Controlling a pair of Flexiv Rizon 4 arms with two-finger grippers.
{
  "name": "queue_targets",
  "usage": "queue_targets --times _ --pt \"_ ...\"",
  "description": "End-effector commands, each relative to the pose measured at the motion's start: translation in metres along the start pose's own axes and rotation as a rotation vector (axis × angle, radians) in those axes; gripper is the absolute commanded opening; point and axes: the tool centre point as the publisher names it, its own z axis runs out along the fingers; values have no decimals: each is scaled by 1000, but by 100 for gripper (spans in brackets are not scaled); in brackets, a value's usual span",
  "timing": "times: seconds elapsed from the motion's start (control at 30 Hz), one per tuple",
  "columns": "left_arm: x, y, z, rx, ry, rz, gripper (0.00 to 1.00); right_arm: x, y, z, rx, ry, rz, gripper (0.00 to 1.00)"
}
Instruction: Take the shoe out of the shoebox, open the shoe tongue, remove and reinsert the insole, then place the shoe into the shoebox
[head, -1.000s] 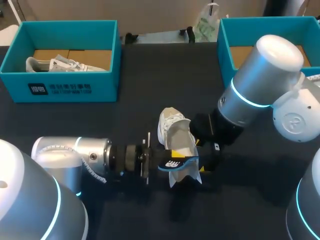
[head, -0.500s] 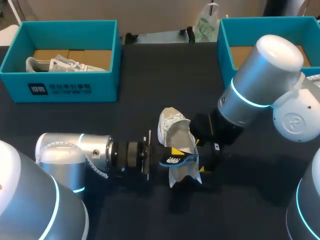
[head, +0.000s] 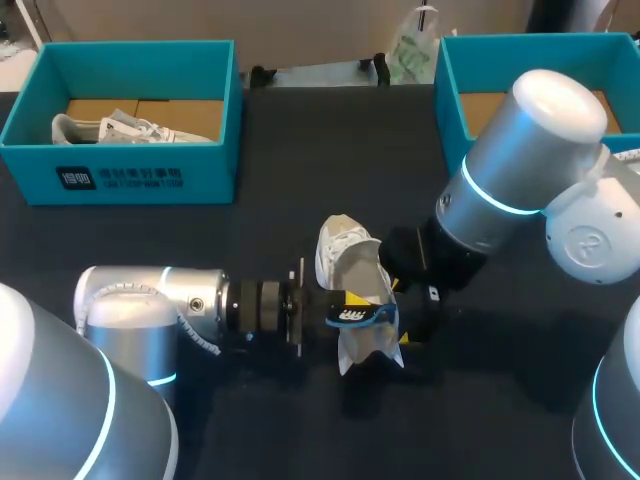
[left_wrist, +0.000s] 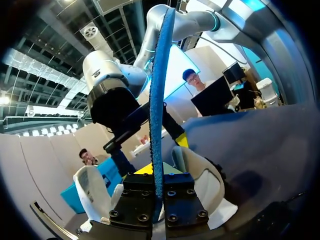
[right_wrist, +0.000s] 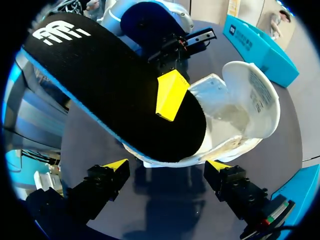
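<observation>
A white shoe (head: 352, 268) lies mid-table with its tongue folded back. My left gripper (head: 338, 308) comes in from the left, shut on the black, blue-edged insole (head: 362, 317) and holding it over the shoe's opening. In the left wrist view the insole (left_wrist: 157, 100) stands edge-on between the fingers of the left gripper (left_wrist: 157, 192), with the shoe (left_wrist: 202, 182) below. My right gripper (head: 400, 312) is at the shoe's right side. In the right wrist view the right gripper (right_wrist: 167, 166) is open, the shoe (right_wrist: 235, 112) just ahead of its tips and the insole (right_wrist: 110, 90) lying across it.
A teal shoebox (head: 120, 165) holding another white shoe (head: 130, 128) stands at the back left. A second teal shoebox (head: 462, 110) stands at the back right, partly hidden by my right arm. Bare dark table lies between the boxes and in front.
My left arm has pushed a little to the right, bringing the insole closer over the shoe. The right arm and the shoe have stayed put.
</observation>
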Motion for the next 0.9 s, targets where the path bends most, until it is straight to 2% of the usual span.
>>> queue_targets --times 0.03,0.57,0.9 --pt "0 5 2 -45 -5 8 0 1 0 1 0 -2 0 100" --pt "-5 35 0 -184 51 7 0 1 0 1 0 -2 0 100" --pt "-6 31 0 -166 32 -30 0 1 0 1 0 -2 0 100"
